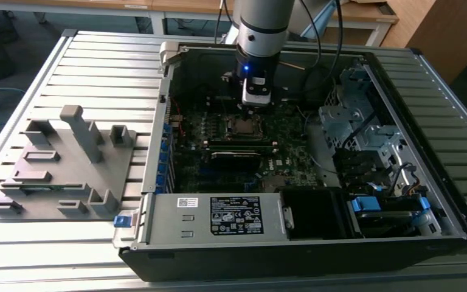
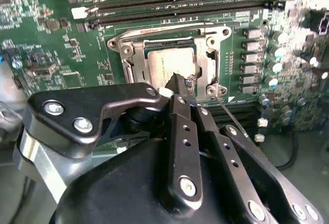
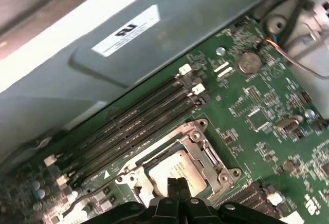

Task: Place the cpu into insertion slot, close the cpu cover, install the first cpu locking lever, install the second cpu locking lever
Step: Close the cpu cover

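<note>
One dull silver-grey square cpu (image 2: 169,62) lies flat on the green motherboard (image 2: 92,49), framed by the thin stamped-metal cpu cover (image 2: 154,39), which looks closed. The black pincer (image 2: 180,81), its tips pressed together, noses at the cover's edge near a thin wire locking lever (image 2: 234,118); levering seems in hand, needing a firm sideways push.

The claw (image 1: 254,106) hangs inside the open computer case (image 1: 452,201), which lies on the desk (image 1: 95,67). Directly below the claw's tip (image 2: 181,82) the cpu (image 2: 167,62) lies in the insertion slot (image 2: 132,70), and the cpu cover (image 2: 204,57) lies flat around it. In both wrist views the memory slots (image 3: 133,126) run side by side just beyond the cpu from the claw. In the exterior view, a power supply box (image 1: 217,216) sits in front of the claw, a drive cage (image 1: 355,121) to the exterior view's right, and a fixture plate (image 1: 55,176) well apart to the exterior view's left, outside the case.
</note>
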`<action>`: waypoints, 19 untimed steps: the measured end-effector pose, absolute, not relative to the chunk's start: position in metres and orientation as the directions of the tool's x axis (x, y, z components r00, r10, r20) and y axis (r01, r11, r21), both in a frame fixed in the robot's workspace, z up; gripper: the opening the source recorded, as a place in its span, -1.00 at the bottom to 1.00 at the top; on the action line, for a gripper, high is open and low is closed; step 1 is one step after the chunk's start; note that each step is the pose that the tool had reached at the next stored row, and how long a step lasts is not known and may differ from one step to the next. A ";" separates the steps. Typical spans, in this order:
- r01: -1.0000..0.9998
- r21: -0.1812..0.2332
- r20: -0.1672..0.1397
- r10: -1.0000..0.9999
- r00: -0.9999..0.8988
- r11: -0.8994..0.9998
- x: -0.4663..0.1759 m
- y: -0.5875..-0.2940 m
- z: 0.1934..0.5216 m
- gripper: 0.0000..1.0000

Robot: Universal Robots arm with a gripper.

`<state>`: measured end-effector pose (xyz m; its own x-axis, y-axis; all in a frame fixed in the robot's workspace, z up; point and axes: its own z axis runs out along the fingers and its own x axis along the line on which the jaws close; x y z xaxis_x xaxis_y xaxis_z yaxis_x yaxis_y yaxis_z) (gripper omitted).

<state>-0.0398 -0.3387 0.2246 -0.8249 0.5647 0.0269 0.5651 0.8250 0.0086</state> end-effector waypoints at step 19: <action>0.252 0.009 0.027 0.252 -0.967 0.968 -0.040 -0.339 0.224 -0.80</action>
<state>-0.0398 -0.3387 0.2237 -0.9674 0.2517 0.0269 0.2520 0.9677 0.0087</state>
